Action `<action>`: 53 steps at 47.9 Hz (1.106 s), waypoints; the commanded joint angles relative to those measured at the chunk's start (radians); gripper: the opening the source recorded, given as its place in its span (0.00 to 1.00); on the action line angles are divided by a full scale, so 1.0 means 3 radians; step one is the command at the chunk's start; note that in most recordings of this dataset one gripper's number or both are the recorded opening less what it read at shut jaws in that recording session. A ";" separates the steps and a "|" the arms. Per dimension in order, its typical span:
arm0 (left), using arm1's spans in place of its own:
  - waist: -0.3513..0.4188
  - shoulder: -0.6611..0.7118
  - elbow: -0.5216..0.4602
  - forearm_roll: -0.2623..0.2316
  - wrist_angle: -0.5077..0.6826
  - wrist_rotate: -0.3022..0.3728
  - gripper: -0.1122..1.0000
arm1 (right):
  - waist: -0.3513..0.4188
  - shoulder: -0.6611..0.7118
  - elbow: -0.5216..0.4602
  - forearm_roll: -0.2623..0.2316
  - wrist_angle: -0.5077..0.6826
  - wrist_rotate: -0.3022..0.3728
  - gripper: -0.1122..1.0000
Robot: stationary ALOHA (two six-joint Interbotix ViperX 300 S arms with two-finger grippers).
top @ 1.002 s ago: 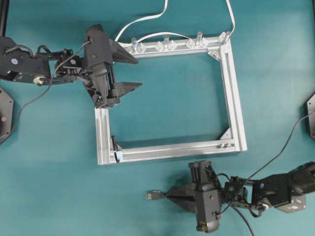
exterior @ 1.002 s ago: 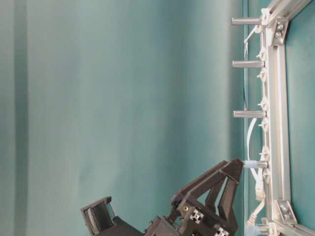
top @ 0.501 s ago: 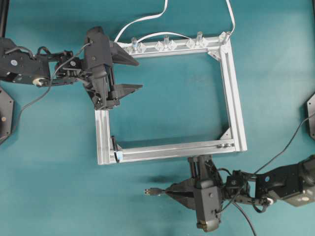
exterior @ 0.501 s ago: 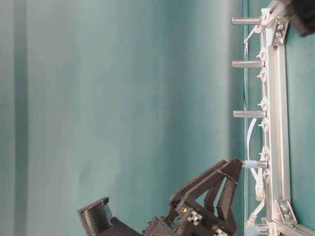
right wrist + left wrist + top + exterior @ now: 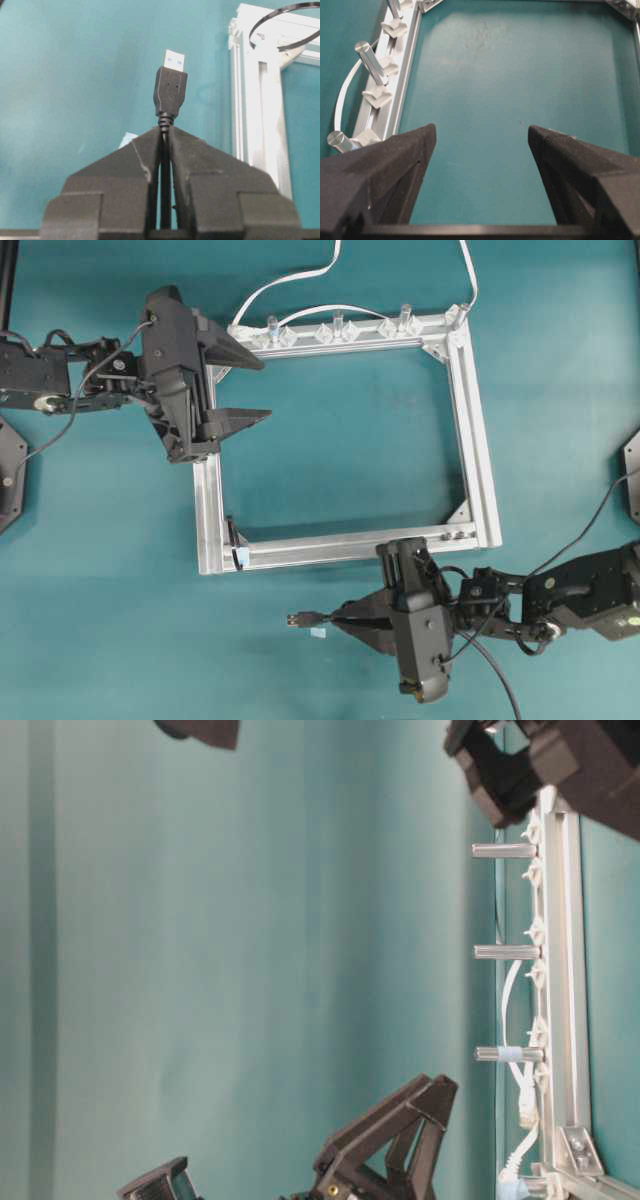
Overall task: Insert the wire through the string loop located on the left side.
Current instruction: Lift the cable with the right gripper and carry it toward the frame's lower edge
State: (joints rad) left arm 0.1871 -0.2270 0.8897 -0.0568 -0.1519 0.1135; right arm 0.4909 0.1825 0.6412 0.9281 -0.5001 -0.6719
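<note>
While the wire (image 5: 300, 619) is clamped in the right gripper (image 5: 340, 618), nearer the frame's (image 5: 340, 546) lower-left corner than before, the left gripper (image 5: 255, 388) is held wide open

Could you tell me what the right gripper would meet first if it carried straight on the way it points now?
Probably nothing: the right gripper, shut on the wire, points left, and its line passes below the silver frame and the string loop. Only bare teal table lies ahead, though height is unclear.

Right gripper (image 5: 345, 618) carried the wire (image 5: 305, 619) higher above the table, still near the silver frame's bottom rail. Left gripper (image 5: 255, 388) backed left, partly off the frame's top-left corner.
</note>
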 commanded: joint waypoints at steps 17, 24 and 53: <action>-0.0031 -0.0072 -0.0036 0.0005 0.0000 0.0010 0.87 | -0.0026 -0.0123 -0.0015 -0.0005 -0.0010 0.0000 0.18; -0.0061 -0.0077 -0.0026 0.0005 0.0046 0.0010 0.87 | -0.0082 -0.0123 -0.0010 -0.0010 -0.0010 -0.0026 0.18; -0.0389 -0.0399 0.0210 0.0000 0.0486 -0.0020 0.87 | -0.0501 -0.0327 0.0205 -0.0051 0.0015 -0.0435 0.18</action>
State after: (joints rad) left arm 0.0767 -0.3160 0.9557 -0.0583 -0.0153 0.1104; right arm 0.3559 0.1212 0.7056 0.9235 -0.4955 -0.8007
